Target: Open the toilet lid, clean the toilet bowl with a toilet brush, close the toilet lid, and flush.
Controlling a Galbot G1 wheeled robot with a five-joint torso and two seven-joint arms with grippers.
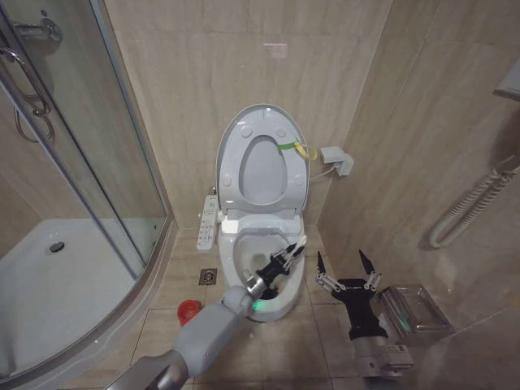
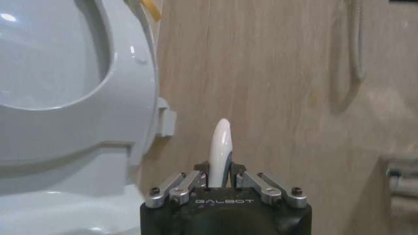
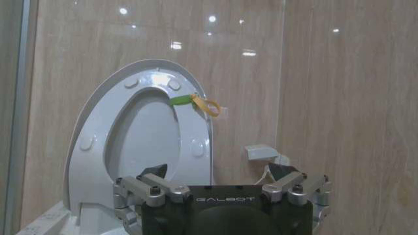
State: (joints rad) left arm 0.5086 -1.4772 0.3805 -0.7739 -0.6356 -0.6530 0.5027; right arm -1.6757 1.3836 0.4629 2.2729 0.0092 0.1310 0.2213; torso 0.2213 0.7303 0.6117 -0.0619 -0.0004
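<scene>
Nearest us, our left gripper (image 1: 280,262) is clenched on the toilet brush (image 1: 294,248) inside the toilet bowl (image 1: 236,250); the toilet lid (image 1: 262,158) stands raised. Our right gripper (image 1: 348,270) waits spread beside it. Tilted scrubbing could twist the thin handle loose.

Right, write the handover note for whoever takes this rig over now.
Left gripper: shut on the toilet brush, held over the toilet bowl.
Right gripper: open, empty, parked right of the bowl.
Toilet lid: up against the wall, with the seat raised too.
Red holder cup: on the floor left of the bowl.
Done: lid opened, brush in hand.
Left: scrub, close lid, flush.
</scene>
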